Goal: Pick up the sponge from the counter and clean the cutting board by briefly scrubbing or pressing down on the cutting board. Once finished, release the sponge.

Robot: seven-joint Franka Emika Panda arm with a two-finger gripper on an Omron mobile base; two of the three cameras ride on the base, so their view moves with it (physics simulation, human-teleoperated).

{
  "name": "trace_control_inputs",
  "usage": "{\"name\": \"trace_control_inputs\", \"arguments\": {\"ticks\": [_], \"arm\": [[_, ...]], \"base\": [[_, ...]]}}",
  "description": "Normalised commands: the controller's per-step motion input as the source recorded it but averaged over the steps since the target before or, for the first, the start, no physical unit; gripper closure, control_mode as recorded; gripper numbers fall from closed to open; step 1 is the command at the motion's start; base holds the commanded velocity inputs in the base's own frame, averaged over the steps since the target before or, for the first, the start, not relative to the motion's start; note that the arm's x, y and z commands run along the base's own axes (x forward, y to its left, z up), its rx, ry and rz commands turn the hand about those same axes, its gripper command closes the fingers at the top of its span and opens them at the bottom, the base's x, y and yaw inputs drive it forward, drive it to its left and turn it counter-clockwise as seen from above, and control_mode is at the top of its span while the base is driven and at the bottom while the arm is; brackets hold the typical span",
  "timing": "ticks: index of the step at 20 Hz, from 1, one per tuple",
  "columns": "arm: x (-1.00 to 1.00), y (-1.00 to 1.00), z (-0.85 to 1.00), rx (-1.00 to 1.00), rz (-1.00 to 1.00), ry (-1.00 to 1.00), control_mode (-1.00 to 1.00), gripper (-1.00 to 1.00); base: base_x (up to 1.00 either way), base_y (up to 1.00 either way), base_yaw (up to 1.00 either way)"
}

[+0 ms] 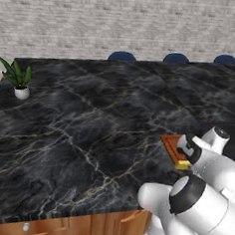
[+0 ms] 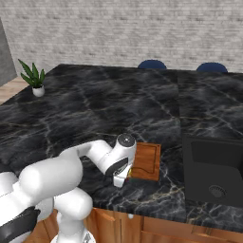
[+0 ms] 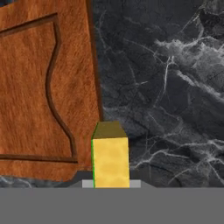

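The sponge shows its yellow face and a thin green edge, pinched between my gripper's fingers. It sits just off the corner of the cutting board, a reddish-brown wooden board with a groove, over the black marble counter. From the left base view, the gripper points down at the near edge of the cutting board, with a bit of the yellow sponge below it. The right base view has the gripper at the left front corner of the cutting board.
A small potted plant stands at the counter's far left. Blue stool tops line the far edge. A dark recessed sink lies right of the board. Wooden drawers run under the counter's front edge.
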Motion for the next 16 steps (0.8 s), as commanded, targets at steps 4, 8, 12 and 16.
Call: {"name": "trace_control_inputs", "arguments": {"ticks": [4, 8, 12, 16], "arm": [[0.48, 0.44, 0.58, 0.0, 0.0, -0.02, -1.0, 1.0], [0.48, 0.51, 0.37, 0.0, 0.0, 0.0, -1.0, 1.0], [0.43, 0.6, 0.02, 0.0, 0.0, 0.08, -1.0, 1.0], [0.5, 0.45, 0.0, 0.0, 0.0, 0.05, -1.0, 1.0]], "base": [[0.0, 0.0, 0.0], [0.0, 0.0, 0.0], [0.0, 0.0, 0.0], [0.0, 0.0, 0.0]]}}
